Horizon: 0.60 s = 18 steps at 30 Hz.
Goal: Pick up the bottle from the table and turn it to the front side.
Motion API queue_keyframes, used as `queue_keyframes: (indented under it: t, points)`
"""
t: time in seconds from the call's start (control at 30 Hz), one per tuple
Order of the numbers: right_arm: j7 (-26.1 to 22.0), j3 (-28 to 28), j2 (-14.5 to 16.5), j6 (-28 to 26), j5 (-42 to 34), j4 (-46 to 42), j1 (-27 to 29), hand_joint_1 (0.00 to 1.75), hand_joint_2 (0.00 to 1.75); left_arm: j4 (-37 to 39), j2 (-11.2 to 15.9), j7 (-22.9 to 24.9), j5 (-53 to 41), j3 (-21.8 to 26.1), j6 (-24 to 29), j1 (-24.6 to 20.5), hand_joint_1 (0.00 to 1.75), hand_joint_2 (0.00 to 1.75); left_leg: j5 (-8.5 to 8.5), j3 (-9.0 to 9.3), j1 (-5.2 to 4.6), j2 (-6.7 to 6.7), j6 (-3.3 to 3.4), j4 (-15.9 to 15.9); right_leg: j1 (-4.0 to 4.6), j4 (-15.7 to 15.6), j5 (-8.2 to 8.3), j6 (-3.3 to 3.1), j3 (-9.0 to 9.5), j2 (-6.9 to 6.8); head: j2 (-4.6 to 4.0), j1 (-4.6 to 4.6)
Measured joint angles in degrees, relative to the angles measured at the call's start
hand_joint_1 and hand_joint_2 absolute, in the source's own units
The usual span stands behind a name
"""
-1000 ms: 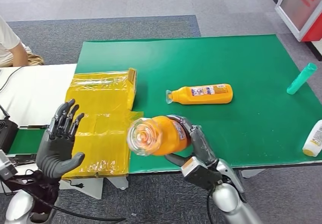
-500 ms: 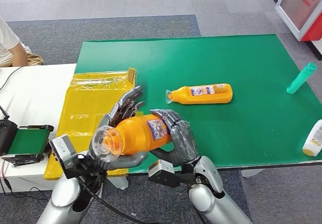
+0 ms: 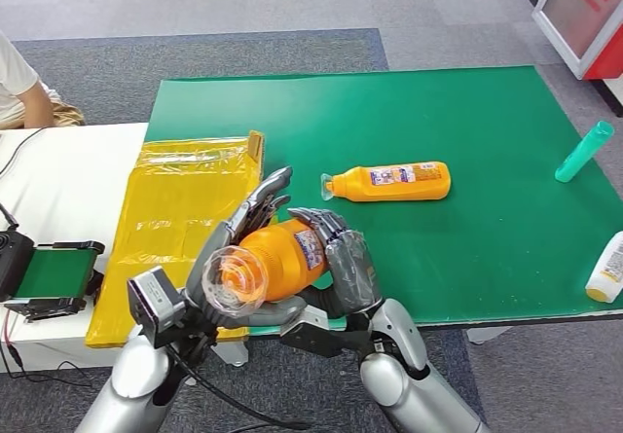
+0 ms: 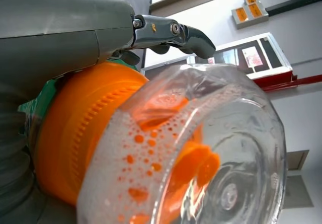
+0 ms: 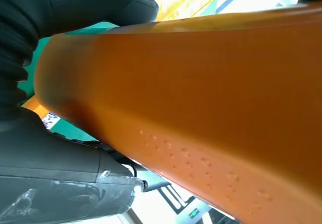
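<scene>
An orange bottle [image 3: 282, 258] with a clear cap [image 3: 234, 279] is held above the table's near edge, its cap end pointing toward the camera. My right hand [image 3: 346, 268] grips its body from the right. My left hand [image 3: 235, 238] wraps the neck end, fingers over the top and thumb under it. Up close, the left wrist view has the clear cap [image 4: 213, 153] and ribbed orange neck [image 4: 76, 133]. In the right wrist view the orange body [image 5: 213, 93] lies across my dark fingers [image 5: 76, 7]. A second orange bottle [image 3: 389, 182] lies on its side on the green table [image 3: 470, 112].
A piece of cardboard covered in yellow tape lies flat at the table's left end. A teal tube [image 3: 584, 151] and a white bottle [image 3: 606, 270] lie at the right edge. A small green conveyor [image 3: 52, 272] sits on the white table at left, with a person's arm [image 3: 29, 102] beyond.
My left hand came in from the left and closed around the bottle's neck end. The bottle, held by my right hand, shifted left and then tipped its cap more toward the camera.
</scene>
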Motion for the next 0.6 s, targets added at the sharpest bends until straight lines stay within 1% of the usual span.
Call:
queue_keyframes:
  t: [0.3, 0.37, 0.5, 0.6]
  points:
    - [0.16, 0.01, -0.01, 0.00, 0.05, 0.00, -0.05, 1.75, 1.75, 0.25, 0.01, 0.11, -1.09, -0.03, 0.14, -0.02, 0.00, 1.75, -0.01, -0.01, 0.00, 0.00, 0.01, 0.00, 0.00, 0.00, 0.00, 0.00, 0.00, 0.00, 0.00, 0.01]
    - [0.36, -0.05, -0.04, 0.00, 0.14, 0.00, -0.03, 1.75, 1.75, 0.26, 0.06, 0.21, -4.08, -0.13, 0.68, -0.05, 0.00, 1.75, -0.01, -0.01, 0.00, 0.00, 0.02, 0.00, 0.00, 0.00, 0.00, 0.00, 0.00, 0.00, 0.00, -0.01]
    - [0.55, -0.64, -0.63, 0.02, 0.27, 0.00, 0.53, 1.75, 1.75, 0.12, 0.23, 0.32, -12.92, -0.71, 2.46, -0.51, 0.00, 1.75, -0.01, -0.02, 0.00, 0.00, 0.03, 0.00, 0.00, 0.00, -0.01, 0.01, 0.02, -0.01, 0.00, 0.00]
    - [0.61, -1.10, -0.91, 0.13, 0.43, 0.00, 1.06, 1.75, 1.75, -0.12, 0.36, 0.88, -16.92, -1.03, 3.32, -0.78, 0.00, 1.75, -0.02, -0.03, 0.00, 0.00, 0.03, 0.00, 0.00, 0.00, -0.01, 0.01, 0.02, -0.01, 0.00, 0.00]
